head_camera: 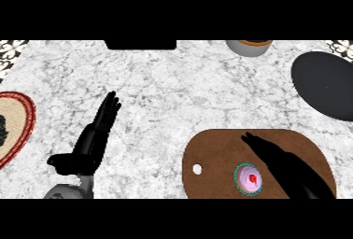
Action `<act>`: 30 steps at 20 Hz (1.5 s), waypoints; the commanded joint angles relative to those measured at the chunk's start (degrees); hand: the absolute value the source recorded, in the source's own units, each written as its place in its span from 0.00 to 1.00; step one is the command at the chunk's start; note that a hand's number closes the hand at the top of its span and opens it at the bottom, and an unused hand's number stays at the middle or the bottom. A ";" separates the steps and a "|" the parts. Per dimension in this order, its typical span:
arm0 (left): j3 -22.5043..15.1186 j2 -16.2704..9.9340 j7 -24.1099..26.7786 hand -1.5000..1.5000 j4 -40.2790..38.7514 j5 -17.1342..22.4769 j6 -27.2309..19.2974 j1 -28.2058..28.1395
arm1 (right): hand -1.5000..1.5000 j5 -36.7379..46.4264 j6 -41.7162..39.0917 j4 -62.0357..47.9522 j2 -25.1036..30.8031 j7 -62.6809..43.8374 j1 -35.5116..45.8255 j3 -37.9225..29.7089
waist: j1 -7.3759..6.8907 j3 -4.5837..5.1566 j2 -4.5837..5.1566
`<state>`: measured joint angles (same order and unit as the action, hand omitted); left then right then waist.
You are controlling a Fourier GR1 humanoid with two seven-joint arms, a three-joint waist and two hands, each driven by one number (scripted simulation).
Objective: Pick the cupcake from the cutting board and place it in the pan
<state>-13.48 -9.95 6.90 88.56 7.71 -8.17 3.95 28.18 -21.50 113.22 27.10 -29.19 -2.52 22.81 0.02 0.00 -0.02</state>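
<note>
- Right hand (279,156) is over the brown cutting board (214,149), fingers straight and open, holding nothing. Its fingertips point up and left across the board.
- I've got the cupcake (250,179) sitting on the board near the lower edge, just beside the hand on its left side. Teal wrapper, pink icing, a red bit on top. Whether the hand touches it, I can't tell from up here.
- Left hand (96,135) is out on the marble bench (179,88), well apart from the board, fingers straight, open and resting.
- Pan (325,84) is the dark round shape at the right edge, up beyond the board; nothing in the part of it I can see.
- My read on handling: the cupcake looks light and soft, the icing easy to smear, the paper wrapper crushable. I'd take it low on the wrapper's sides, thumb against fingers, and stay off the top.
- Keep it upright on the way over, I reckon, or it tips onto the icing.
- Also in view: a red-rimmed plate (17,126) at the left edge and a small pot (248,46) at the top.
</note>
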 commanded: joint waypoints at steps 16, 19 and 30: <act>2.11 1.55 -2.12 0.50 7.34 -2.23 3.85 -6.01 | 1.00 14.51 -2.51 -17.94 -6.59 10.81 5.32 3.80 | -0.43 -0.01 -0.02; 1.44 4.49 -2.94 0.50 2.99 -4.64 3.03 -2.14 | 1.00 15.59 -3.00 -18.89 -7.08 12.94 6.98 0.24 | -0.07 0.00 0.02; 3.52 4.19 -0.28 0.50 1.69 -5.58 4.87 -3.23 | 1.00 17.14 4.69 -16.96 -3.53 24.91 5.14 -8.06 | -0.06 0.00 0.03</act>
<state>-10.71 -5.14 4.66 91.60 2.06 -4.82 1.68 47.17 -17.64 98.65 21.39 -10.09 0.70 19.95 0.06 0.20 -0.23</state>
